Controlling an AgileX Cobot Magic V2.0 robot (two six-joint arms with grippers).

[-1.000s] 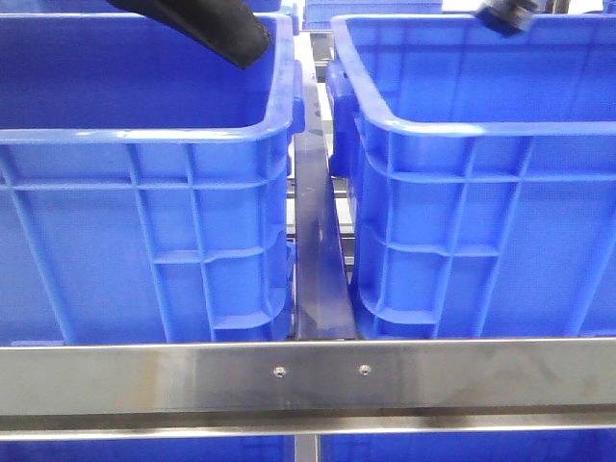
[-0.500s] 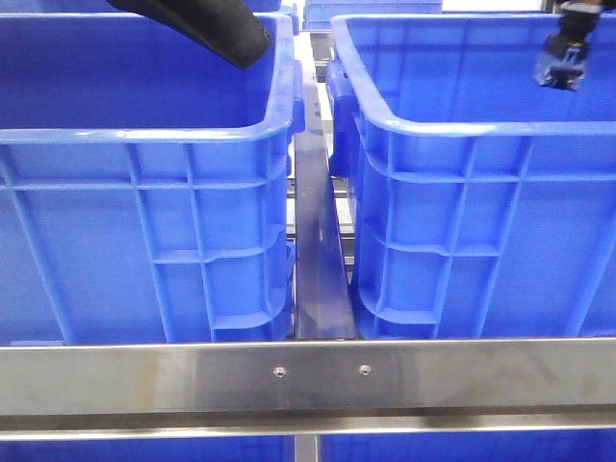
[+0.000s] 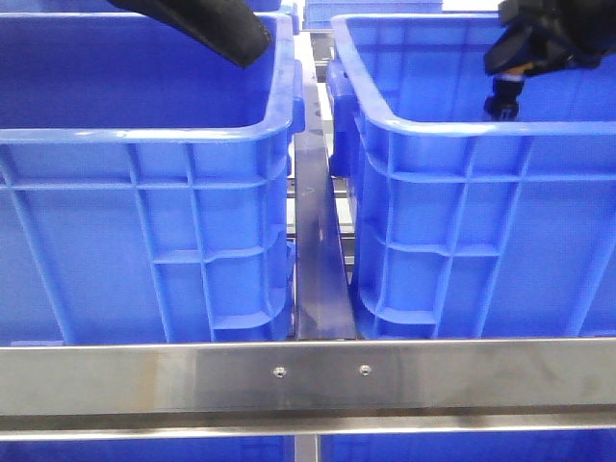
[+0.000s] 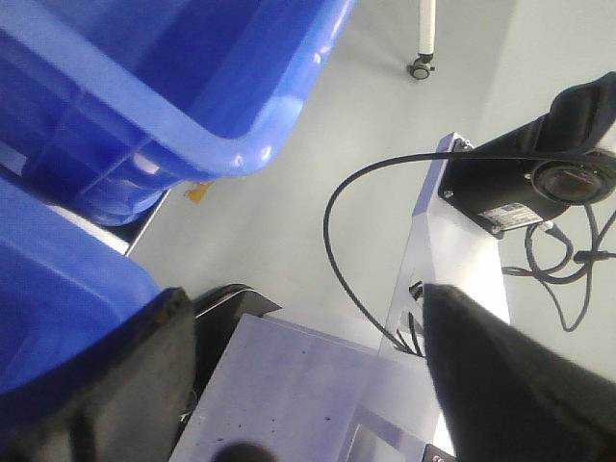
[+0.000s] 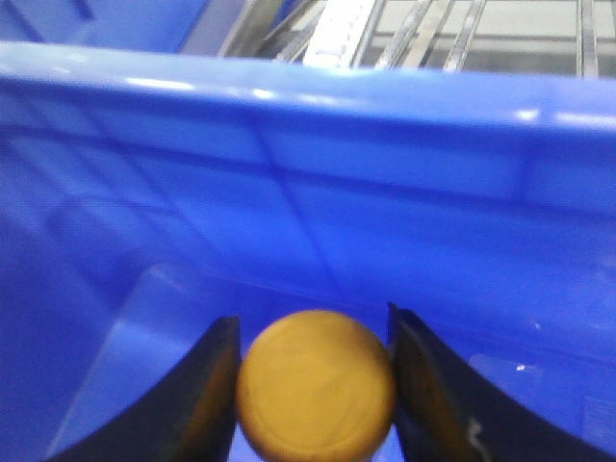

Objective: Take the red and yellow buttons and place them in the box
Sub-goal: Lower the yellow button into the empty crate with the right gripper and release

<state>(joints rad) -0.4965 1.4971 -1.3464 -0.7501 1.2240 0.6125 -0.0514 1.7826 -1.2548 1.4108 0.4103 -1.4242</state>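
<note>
Right end effector (image 5: 313, 385) is clamped on the small flat round yellow-orange button (image 5: 316, 383) — the disc sits squarely between the two dark fingers (image 5: 204, 395), touched on both sides. In the front view this end effector (image 3: 502, 104) hangs inside the large deep blue ribbed plastic crate on the right (image 3: 462, 231), just behind its near rolled rim, so the button is held above that crate's interior; its wall (image 5: 289, 192) fills the right wrist view. The dark red button appears in none of the views. Left end effector (image 4: 308, 385) stands open, fingers (image 4: 500, 385) well apart with nothing between them, over a grey metal surface (image 4: 308, 385) beside the matching blue crate on the left (image 3: 144, 231). A steel rail (image 3: 308, 375) crosses in front of both crates — a dark strip (image 3: 318, 260) runs between them.
</note>
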